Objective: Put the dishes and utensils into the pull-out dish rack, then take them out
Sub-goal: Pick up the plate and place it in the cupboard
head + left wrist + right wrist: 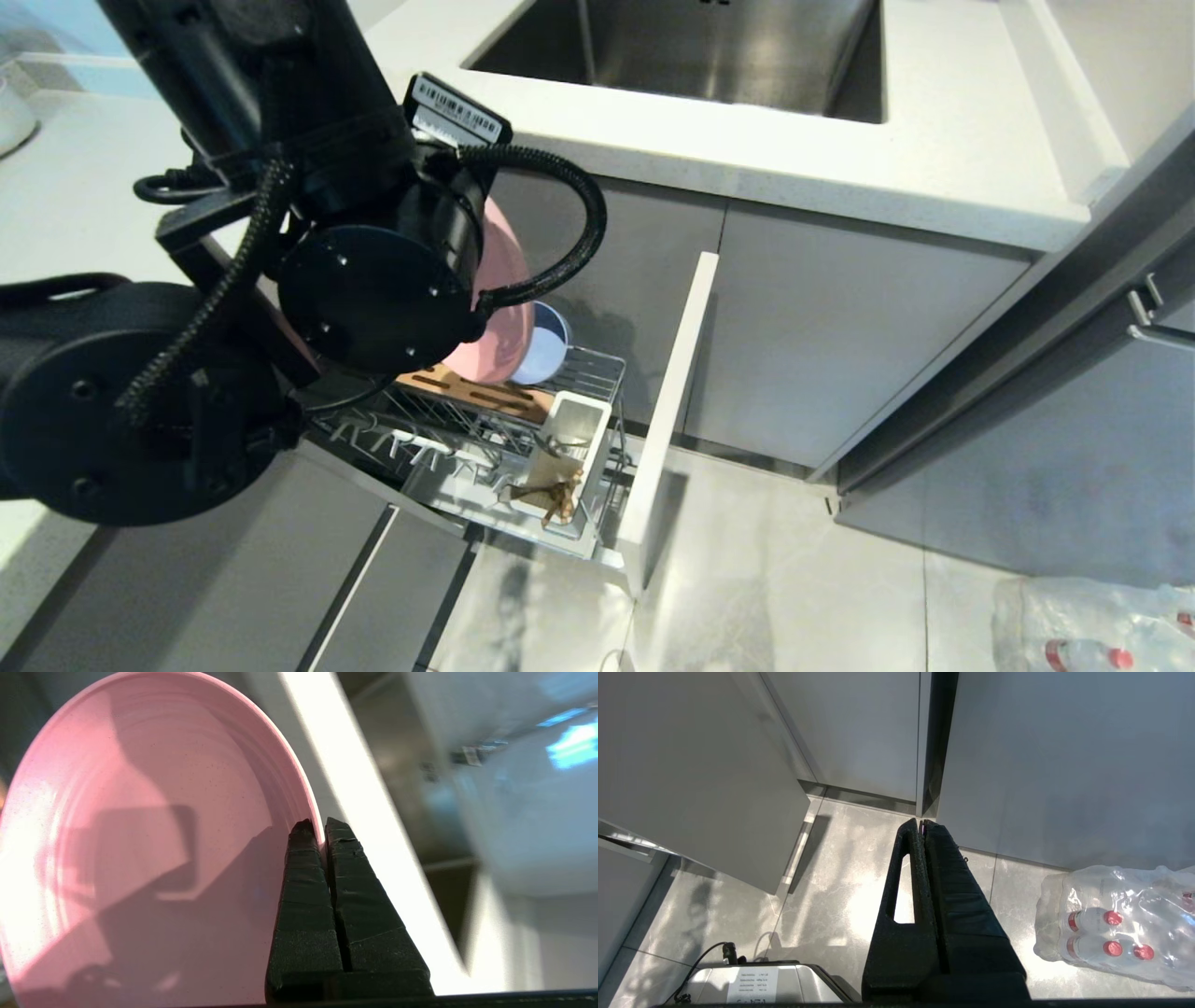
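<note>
left wrist view alone shows the left gripper (322, 826) clamped on the pink plate (140, 835) rim; head view places the plate above the rack (485, 439); right gripper (920, 823) together.

Plate (140, 835): pink, smooth, matt plastic, faintly speckled. Rack (485, 425): chrome wire with wooden strip (471, 387). Gripper pads (306, 896): black, creased tape. Sink (691, 47): brushed steel.

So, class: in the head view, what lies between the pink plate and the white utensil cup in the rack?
The wooden strip lies between the pink plate and the white utensil cup, on the pull-out dish rack. The head view shows this.
</note>
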Robot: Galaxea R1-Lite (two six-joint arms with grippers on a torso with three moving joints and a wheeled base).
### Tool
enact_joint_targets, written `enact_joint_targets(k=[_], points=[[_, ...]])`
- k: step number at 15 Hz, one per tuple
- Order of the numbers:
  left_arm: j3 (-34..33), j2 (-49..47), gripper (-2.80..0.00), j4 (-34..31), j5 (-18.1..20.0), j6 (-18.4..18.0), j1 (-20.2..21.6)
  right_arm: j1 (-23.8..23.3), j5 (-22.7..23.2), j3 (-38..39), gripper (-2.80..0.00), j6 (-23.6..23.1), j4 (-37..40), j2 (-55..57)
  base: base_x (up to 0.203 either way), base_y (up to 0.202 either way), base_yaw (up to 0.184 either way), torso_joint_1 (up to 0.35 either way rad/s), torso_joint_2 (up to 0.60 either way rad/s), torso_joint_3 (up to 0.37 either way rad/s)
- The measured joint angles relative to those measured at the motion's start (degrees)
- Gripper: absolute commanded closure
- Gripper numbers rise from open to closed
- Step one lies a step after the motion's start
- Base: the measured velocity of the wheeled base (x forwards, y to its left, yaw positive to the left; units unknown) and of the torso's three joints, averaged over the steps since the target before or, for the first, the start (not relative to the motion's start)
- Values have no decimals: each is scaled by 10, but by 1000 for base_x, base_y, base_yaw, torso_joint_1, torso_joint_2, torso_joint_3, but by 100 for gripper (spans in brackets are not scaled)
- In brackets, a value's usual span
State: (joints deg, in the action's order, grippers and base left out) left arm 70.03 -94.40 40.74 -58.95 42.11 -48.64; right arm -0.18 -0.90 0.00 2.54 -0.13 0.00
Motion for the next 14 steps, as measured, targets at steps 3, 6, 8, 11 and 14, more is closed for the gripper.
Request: enact_joint_targets(k=[3, 6, 8, 11, 14], points=[[-49, 1, 0, 36, 6, 37, 40, 0, 0, 0, 0, 0, 0, 0, 0, 0, 0, 0, 0, 0], [-80, 0, 0, 88, 24, 75, 56, 0, 0, 0, 0, 0, 0, 0, 0, 0, 0, 0, 0, 0], [-102, -2, 0, 99, 36, 100, 58, 0, 0, 0, 0, 0, 0, 0, 0, 0, 0, 0, 0, 0], [-137, -8, 0, 114, 38, 121, 71, 0, 0, 0, 0, 0, 0, 0, 0, 0, 0, 0, 0, 0], [-160, -13, 0, 124, 39, 151, 81, 0, 0, 0, 0, 0, 0, 0, 0, 0, 0, 0, 0, 0]])
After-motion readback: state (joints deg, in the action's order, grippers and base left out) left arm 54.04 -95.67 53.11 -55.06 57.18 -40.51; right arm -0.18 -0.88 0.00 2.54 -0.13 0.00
